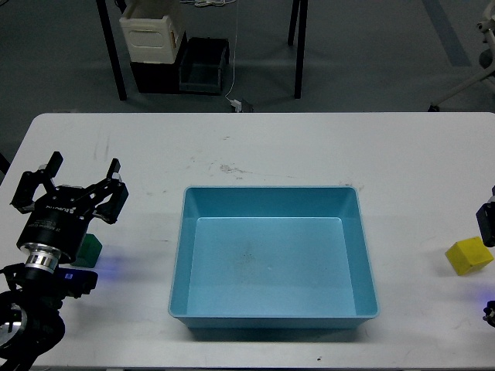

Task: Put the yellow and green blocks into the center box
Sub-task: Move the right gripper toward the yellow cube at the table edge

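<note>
The light-blue center box point(271, 191) lies empty in the middle of the white table. At the left, my left gripper point(77, 184) is open with its fingers spread wide and nothing between them. The dark green block point(90, 250) rests on the table just below and behind it, partly covered by the wrist. The yellow block point(469, 256) sits on the table at the far right, apart from the box. Only a dark piece of my right gripper point(486, 222) shows at the right edge just above the yellow block, and its fingers cannot be told apart.
The white table point(255, 147) reaches across the whole view. On the floor beyond its far edge stand a cream crate point(151, 32) and a dark bin point(203, 68) between black table legs. A white cable point(234, 99) hangs there.
</note>
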Available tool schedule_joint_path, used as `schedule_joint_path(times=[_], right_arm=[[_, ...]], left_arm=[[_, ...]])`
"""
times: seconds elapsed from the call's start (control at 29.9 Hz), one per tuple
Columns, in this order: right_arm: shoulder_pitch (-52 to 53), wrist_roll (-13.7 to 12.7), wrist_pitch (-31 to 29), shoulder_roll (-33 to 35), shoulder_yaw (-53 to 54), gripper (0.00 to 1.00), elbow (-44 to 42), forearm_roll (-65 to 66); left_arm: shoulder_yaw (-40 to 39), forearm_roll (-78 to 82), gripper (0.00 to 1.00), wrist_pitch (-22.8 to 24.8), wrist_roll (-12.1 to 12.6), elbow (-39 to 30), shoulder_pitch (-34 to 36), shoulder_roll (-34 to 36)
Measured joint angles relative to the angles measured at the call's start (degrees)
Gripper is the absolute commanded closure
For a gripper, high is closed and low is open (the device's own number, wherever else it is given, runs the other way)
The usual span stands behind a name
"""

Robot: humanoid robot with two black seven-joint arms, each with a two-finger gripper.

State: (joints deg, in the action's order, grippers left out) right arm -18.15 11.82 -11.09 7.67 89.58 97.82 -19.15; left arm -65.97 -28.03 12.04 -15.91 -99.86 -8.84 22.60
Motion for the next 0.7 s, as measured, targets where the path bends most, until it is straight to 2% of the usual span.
schedule_joint_path(times=[0.23, 0.4, 0.57, 0.7], right_arm=[[-0.4, 0.4, -0.5, -0.6, 0.4, 0.00, -0.8, 0.0], [1.8, 0.4, -1.5, -0.1, 1.0, 0.00, -5.3, 2.2], [5.0, 0.4, -1.8, 4.8, 4.8, 0.00, -6.4, 15.2], [11.1, 0.4, 2.7, 9.1, 5.7, 0.00, -7.8, 31.0]], left_arm=[[0.0, 0.1, 0.00, -0.6, 0.0, 0.2, 0.2, -0.2], [-0.1, 0.1, 0.00, -0.6, -0.1, 0.3, 0.2, -0.2], [-0.1, 0.1, 0.00, -0.6, -0.1, 0.4, 0.4, -0.2], [-0.4, 0.0, 0.00, -0.6, -0.1, 0.5, 0.5, -0.3]])
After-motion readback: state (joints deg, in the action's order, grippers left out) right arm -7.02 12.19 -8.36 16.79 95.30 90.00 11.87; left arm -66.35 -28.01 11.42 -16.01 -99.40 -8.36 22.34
